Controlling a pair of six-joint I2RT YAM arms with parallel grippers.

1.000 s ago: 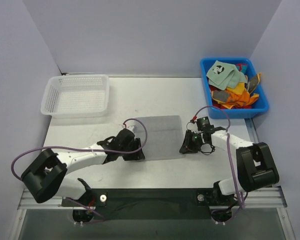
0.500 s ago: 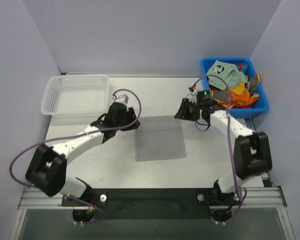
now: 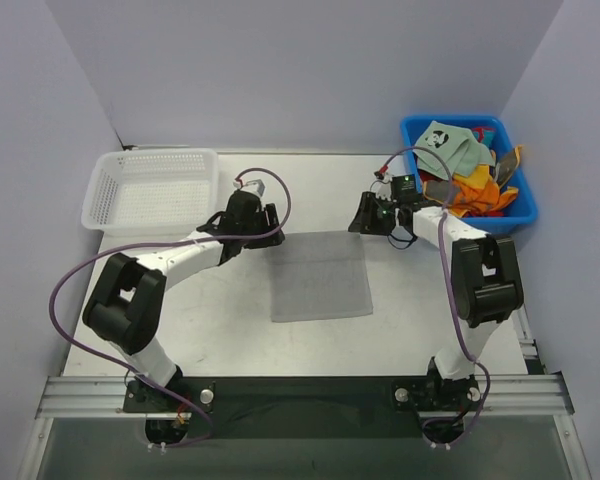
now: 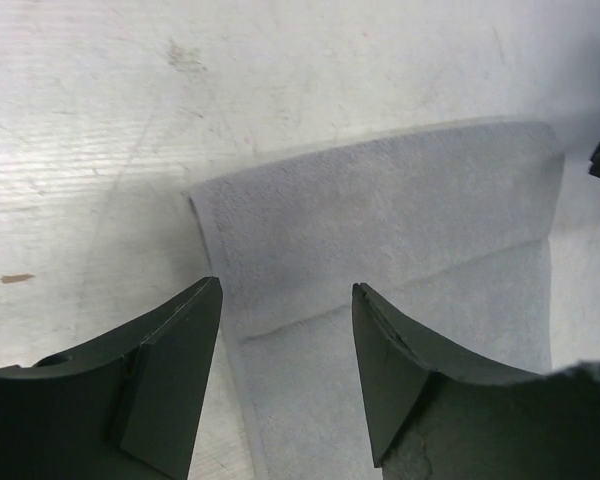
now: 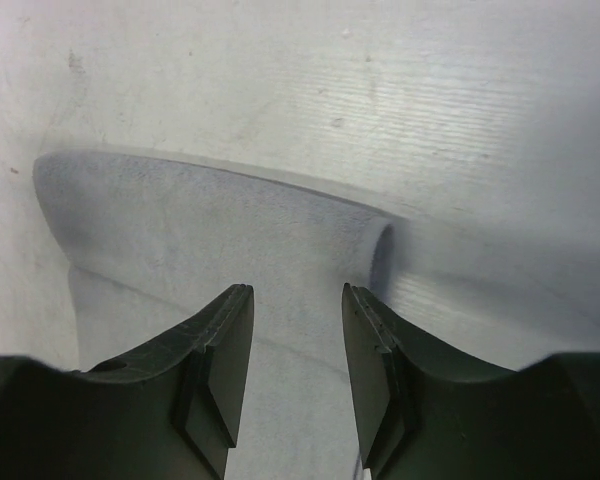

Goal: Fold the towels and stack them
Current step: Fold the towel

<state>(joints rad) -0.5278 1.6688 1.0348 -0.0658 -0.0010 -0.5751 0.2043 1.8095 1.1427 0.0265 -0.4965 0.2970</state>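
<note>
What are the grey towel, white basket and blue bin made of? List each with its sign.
Grey towel: soft matte cloth, perhaps terry or microfibre; fuzzy nap and a soft fold edge in the wrist views.
White basket: probably rigid plastic; regular mesh of small holes.
Blue bin: probably moulded plastic; smooth, evenly coloured walls, faint sheen.

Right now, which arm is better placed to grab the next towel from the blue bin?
Right. The right fingers are open and empty at the grey towel's far corner, beside the blue bin. The left fingers sit across the towel, by the white basket.
</note>
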